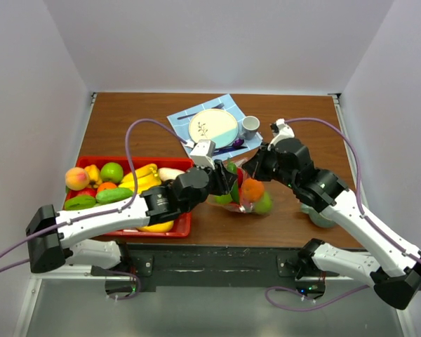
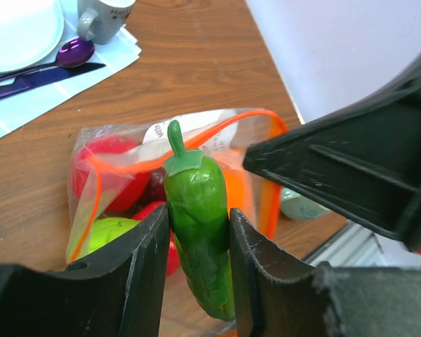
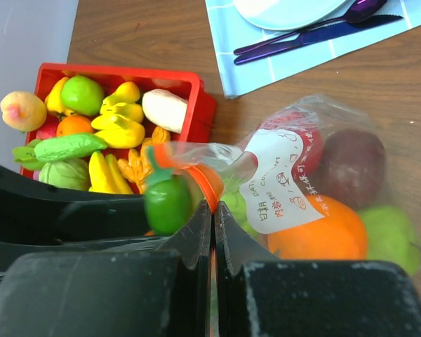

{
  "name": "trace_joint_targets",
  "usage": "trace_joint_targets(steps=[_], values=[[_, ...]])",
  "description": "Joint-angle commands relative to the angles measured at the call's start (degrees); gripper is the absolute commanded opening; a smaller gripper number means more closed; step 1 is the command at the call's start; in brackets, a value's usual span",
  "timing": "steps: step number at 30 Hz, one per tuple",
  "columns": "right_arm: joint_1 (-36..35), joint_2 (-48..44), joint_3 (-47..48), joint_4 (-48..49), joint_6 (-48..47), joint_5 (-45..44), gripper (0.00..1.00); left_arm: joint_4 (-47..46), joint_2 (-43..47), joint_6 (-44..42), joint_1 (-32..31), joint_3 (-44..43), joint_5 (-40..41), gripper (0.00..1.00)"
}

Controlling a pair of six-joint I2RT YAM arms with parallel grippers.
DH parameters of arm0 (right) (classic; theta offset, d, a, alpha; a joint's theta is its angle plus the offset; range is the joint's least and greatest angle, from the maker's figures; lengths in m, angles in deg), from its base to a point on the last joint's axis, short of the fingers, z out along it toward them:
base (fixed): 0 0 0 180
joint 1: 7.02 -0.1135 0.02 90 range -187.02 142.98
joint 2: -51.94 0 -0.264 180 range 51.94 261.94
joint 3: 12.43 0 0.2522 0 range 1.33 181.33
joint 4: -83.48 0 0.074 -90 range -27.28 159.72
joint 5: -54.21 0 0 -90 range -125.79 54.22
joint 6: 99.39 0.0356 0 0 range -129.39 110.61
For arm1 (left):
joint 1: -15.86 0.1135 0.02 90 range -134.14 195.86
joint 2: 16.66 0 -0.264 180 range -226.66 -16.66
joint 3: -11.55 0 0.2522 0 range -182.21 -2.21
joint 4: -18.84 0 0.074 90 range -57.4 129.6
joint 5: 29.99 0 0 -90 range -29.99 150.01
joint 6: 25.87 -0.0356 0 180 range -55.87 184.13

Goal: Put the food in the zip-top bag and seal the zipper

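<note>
The clear zip-top bag [image 1: 249, 195] hangs above the table between both arms with its mouth held open. It holds an orange [image 3: 323, 235], a dark red fruit [image 3: 351, 165], a green apple [image 3: 391, 235] and red pieces [image 2: 109, 168]. My left gripper [image 2: 200, 221] is shut on a green pepper-shaped vegetable [image 2: 196, 210], stem up, right at the bag's mouth. My right gripper [image 3: 213, 210] is shut on the orange-red zipper strip [image 3: 212, 184] and holds that edge up. The strip [image 2: 126, 167] loops round the mouth. I see no slider tab.
A red tray [image 1: 186, 226] at the left holds more food: peach [image 1: 76, 177], green apple [image 1: 111, 172], bananas [image 1: 142, 177], cucumber [image 1: 114, 195]. Behind lies a blue napkin [image 1: 179, 121] with plate [image 1: 212, 128], cup [image 1: 250, 126] and purple cutlery [image 2: 45, 67]. A pale green object [image 1: 316, 212] sits right of the bag.
</note>
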Motion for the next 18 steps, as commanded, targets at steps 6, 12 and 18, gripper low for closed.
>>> trace_joint_targets(steps=[6,12,18], values=[[-0.4,-0.4,4.1,1.4,0.2,-1.8,0.0,-1.1,-6.7,1.0,-4.5,-0.5,6.5,0.09],[-0.4,-0.4,5.1,0.7,-0.1,-2.1,0.0,3.3,-7.2,1.2,-5.6,-1.4,13.0,0.09],[-0.4,0.1,5.6,0.6,-0.2,-2.2,0.0,-2.2,-7.0,-2.1,-8.8,-0.8,16.1,0.09]])
